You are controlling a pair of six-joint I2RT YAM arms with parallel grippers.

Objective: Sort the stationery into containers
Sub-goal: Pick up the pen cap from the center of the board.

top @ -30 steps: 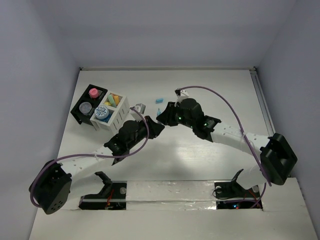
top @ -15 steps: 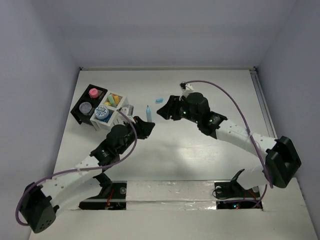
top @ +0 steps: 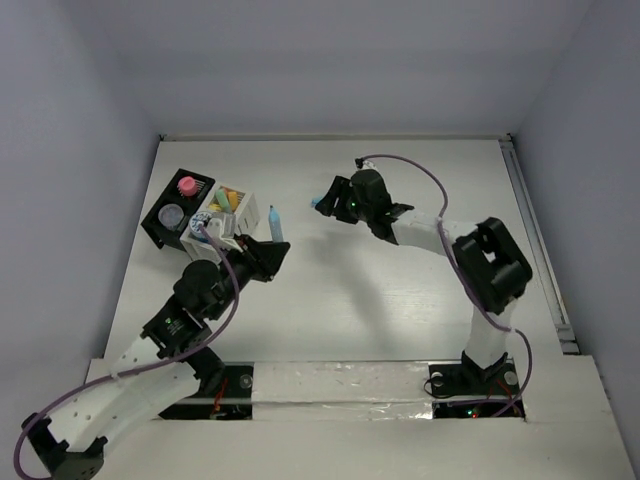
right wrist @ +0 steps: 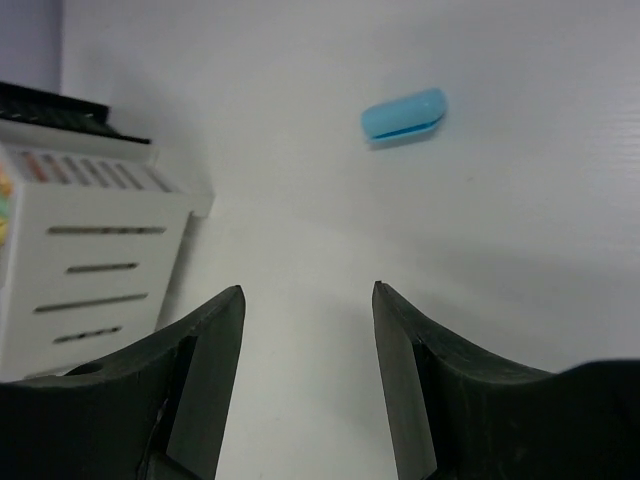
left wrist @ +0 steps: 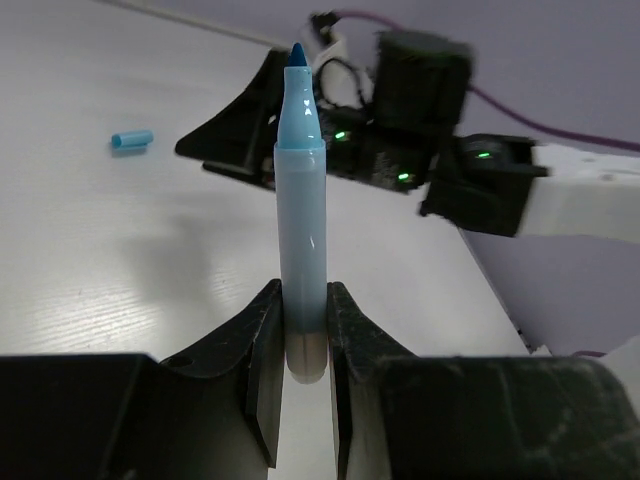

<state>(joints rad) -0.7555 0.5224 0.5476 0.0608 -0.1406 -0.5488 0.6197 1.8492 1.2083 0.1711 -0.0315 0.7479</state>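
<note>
- Table [top: 400, 320] — white, both arms reach over it.
- Black tray [top: 152, 228] at far left, touching the white box [top: 240, 228]; pastel sticks [top: 228, 199] lie in the box.
- Left gripper [left wrist: 300, 320] — clamped on the butt end of the blue marker [left wrist: 301, 200], uncapped, tip pointing away from the jaws, raised just beside the white box.
- Right gripper [right wrist: 308, 300] — jaws moderately apart, nothing between them, low over the table.
- Blue cap [right wrist: 403, 114] lies on the table just beyond the right gripper.
</note>
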